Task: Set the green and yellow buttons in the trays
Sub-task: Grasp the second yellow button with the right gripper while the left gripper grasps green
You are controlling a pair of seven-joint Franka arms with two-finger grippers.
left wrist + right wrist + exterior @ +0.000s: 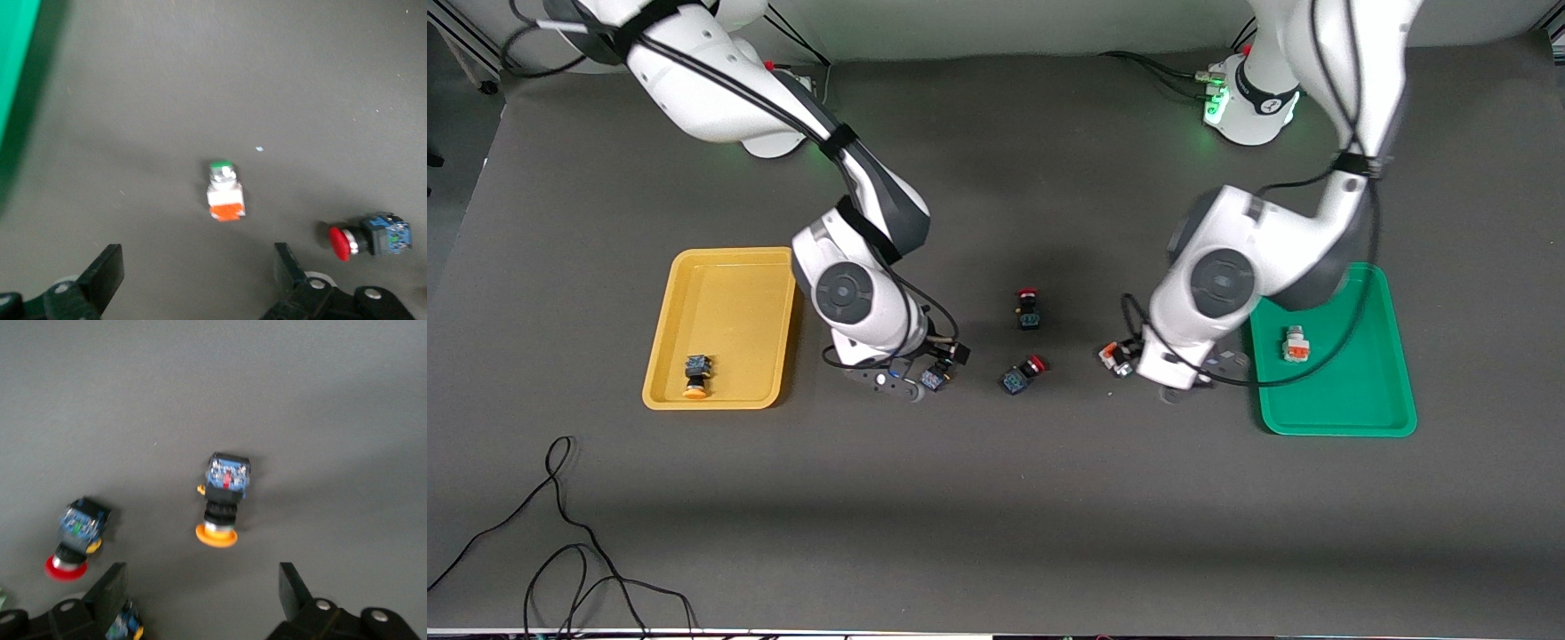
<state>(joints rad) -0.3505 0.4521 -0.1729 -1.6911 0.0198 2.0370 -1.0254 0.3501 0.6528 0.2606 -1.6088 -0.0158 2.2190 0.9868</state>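
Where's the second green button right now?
The green button lies on the bare table under the left hand, between the green tray and the nearer red button.

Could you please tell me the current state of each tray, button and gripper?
Yellow plastic tray: holds one yellow-capped button.
Green plastic tray: holds one white-bodied button.
Second yellow-capped button: on the table.
Second white-bodied button: on the table.
Left gripper: open above it.
Right gripper: open.
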